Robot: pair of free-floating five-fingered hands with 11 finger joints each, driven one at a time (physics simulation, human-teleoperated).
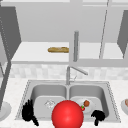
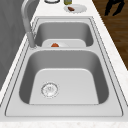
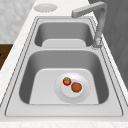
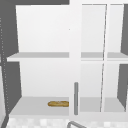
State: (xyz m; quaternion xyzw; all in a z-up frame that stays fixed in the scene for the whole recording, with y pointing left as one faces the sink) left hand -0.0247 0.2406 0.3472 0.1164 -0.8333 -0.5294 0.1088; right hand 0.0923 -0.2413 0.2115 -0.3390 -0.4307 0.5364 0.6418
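My left hand (image 1: 28, 112) hovers over the front left corner of the double sink (image 1: 25, 92), open with its fingers spread and pointing up, holding nothing. My right hand (image 1: 98, 116) hangs by the sink's front right edge, fingers drooping loosely and empty. A hand (image 2: 113, 6) also appears over the floor at the far end of the counter. Between the two hands a large red ball (image 1: 67, 114) covers the sink's front rim; neither hand touches it. In the right basin lies a white plate (image 3: 82, 96) with a strawberry (image 3: 66, 81) and a brown round piece (image 3: 76, 87).
The faucet (image 1: 75, 71) swings over the right basin. A baguette (image 1: 58, 49) lies on the open cabinet's lower shelf (image 4: 32, 106). One white plate (image 1: 3, 111) sits on the counter left of the sink, another with food (image 2: 80, 10) to its right.
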